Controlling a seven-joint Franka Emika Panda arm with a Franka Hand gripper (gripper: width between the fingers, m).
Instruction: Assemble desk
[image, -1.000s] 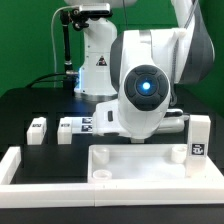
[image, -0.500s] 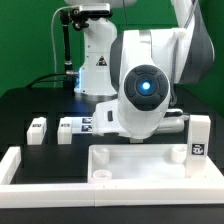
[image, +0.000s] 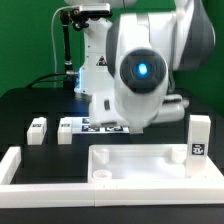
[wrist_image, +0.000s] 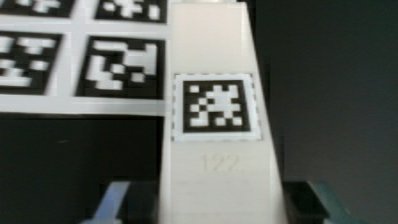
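Near the marker board (wrist_image: 71, 55) on the bench (wrist_image: 71, 135), I am clamping my claw (wrist_image: 217, 205) on a white, square-tagged leg block (wrist_image: 214, 45).

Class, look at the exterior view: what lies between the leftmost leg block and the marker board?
A second leg block stands between the leftmost leg block and the marker board, as the exterior view shows.
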